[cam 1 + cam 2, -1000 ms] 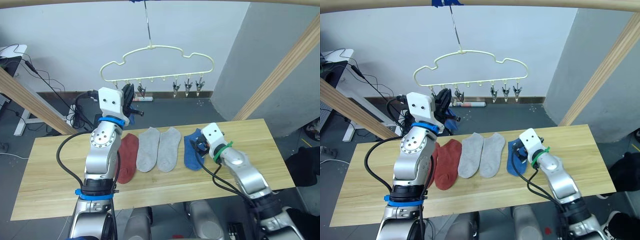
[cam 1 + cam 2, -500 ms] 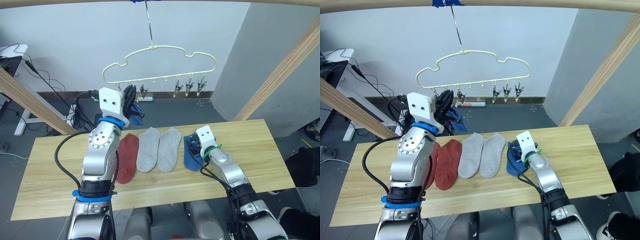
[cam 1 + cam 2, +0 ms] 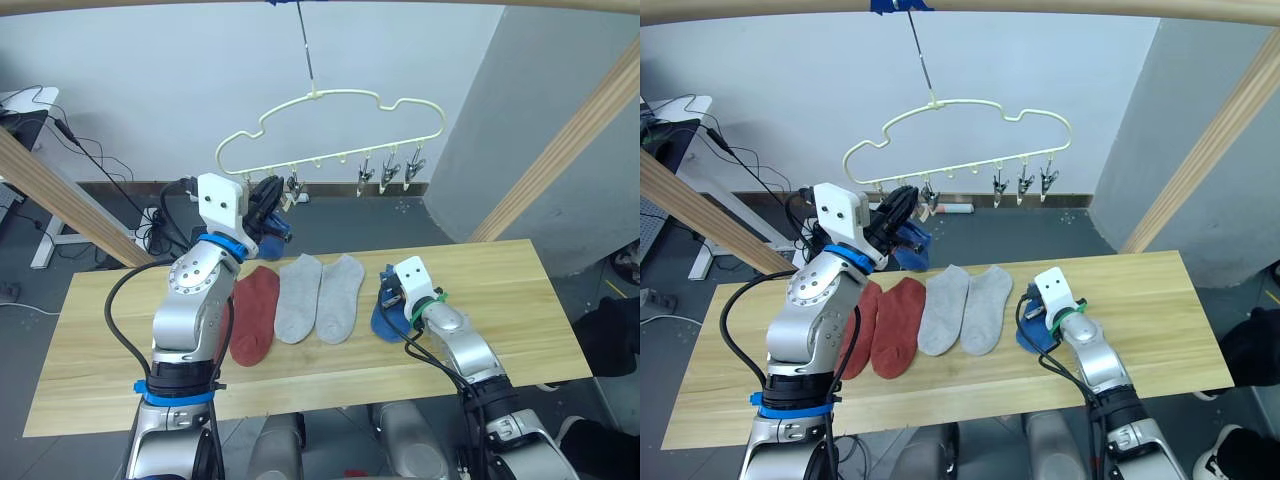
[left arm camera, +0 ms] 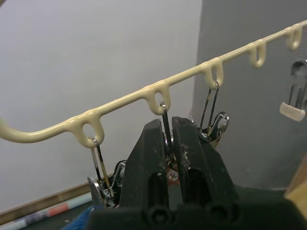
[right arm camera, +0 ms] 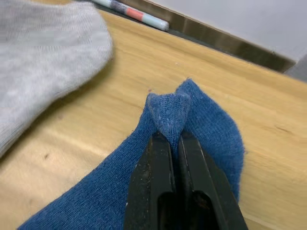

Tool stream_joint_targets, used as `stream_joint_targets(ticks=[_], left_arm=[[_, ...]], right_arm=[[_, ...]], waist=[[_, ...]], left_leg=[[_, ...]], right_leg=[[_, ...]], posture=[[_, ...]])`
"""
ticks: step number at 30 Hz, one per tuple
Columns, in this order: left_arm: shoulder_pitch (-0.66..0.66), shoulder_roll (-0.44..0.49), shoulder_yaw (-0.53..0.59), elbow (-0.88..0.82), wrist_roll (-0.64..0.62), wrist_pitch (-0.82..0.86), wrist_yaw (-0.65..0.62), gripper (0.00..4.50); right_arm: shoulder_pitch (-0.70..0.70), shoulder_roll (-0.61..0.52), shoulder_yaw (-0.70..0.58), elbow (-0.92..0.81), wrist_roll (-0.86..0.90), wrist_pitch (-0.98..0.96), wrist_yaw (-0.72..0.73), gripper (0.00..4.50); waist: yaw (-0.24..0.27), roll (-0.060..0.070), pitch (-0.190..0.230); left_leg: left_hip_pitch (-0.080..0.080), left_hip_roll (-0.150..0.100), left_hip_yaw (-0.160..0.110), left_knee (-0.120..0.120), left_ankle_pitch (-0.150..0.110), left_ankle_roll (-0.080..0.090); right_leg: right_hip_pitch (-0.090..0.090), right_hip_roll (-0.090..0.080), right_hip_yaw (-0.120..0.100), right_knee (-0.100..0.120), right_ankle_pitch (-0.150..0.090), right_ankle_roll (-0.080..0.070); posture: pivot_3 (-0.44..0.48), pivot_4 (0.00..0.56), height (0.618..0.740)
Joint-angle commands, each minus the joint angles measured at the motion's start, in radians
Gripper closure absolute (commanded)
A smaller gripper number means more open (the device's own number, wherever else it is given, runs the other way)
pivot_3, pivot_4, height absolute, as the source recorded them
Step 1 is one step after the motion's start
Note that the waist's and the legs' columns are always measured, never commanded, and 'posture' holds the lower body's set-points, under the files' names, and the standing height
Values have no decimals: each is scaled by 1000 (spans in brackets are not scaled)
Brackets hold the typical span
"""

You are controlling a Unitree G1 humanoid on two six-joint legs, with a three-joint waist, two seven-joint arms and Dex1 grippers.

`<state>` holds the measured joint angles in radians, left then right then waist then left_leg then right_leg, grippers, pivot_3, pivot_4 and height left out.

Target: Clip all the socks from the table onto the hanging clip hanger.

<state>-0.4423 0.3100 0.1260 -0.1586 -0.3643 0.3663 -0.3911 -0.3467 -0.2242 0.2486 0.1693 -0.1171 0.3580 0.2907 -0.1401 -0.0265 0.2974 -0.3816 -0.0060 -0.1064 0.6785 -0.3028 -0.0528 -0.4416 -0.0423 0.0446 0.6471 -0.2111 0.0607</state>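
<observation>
Grey wall and dark floor behind, pale square-edged wooden beams (image 3: 560, 150) slanting at either side. Long light-wood table (image 3: 520, 290) across the foreground, far edge toward the wall. Cream clip hanger (image 3: 330, 125) hung on a thin wire above the far edge, tilted, metal clips (image 3: 390, 172) dangling along its lower bar. Laid in a row across the middle of the table: two rust-red socks (image 3: 895, 325) toward the left end, partly hidden behind the left arm, then two light grey socks (image 3: 318, 297) side by side and touching. Just beside the grey pair, toward the right end, a royal blue sock (image 3: 385, 312) bunched up. Right gripper (image 5: 173, 143) down on that sock, fingers pinched tight together on a raised fold of blue fabric at one end, the rest of the sock lying on the wood. Left gripper (image 4: 167, 139) lifted off the table to the left end of the hanger's bar, fingers nearly closed with a thin slot between, squeezing one metal clip hung from a loop of the bar. Second royal blue sock (image 3: 915, 240) bunched just below the left gripper's fingers; whether clipped, cannot tell.
</observation>
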Motion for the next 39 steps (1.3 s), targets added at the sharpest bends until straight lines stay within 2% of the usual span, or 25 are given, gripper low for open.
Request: stream_joint_targets(ticks=[1, 6, 12, 18, 39], left_arm=[[-27, 21, 27, -72, -81, 61, -36, 4500], [-37, 45, 38, -100, -139, 128, -52, 4500], [-47, 47, 38, -120, -166, 163, -38, 4500], [-50, 47, 36, -127, -171, 176, -40, 4500], [-28, 40, 30, -143, -170, 190, -40, 4500]], right_arm=[[-57, -45, 87, -161, -75, -122, 71, 4477], [-132, -61, 171, -202, -151, -270, 106, 4477], [-174, 5, 213, -150, -176, -350, 102, 4477], [-193, 69, 200, -110, -172, -368, 94, 4477], [-241, 153, 151, -60, -157, -394, 64, 4477]], waist=[[-5, 0, 0], [-3, 0, 0], [3, 0, 0], [3, 0, 0], [2, 0, 0]], left_leg=[[0, 0, 0, 0, 0, 0], [0, 2, -1, 0, 0, 0], [-1, 1, -1, 0, 0, 0], [-1, 0, -1, -1, 0, -1], [-1, 0, -1, -1, 0, -1]], right_leg=[[0, 0, 0, 0, 0, 0], [0, 3, -1, 0, 0, 0], [0, 1, 0, -2, 0, 0], [-1, 0, -1, -2, 0, 0], [-1, 0, -1, -1, 0, -1]], posture=[[-206, 308, 740], [-205, 307, 740], [-201, 304, 740], [-197, 302, 740], [-193, 298, 740]])
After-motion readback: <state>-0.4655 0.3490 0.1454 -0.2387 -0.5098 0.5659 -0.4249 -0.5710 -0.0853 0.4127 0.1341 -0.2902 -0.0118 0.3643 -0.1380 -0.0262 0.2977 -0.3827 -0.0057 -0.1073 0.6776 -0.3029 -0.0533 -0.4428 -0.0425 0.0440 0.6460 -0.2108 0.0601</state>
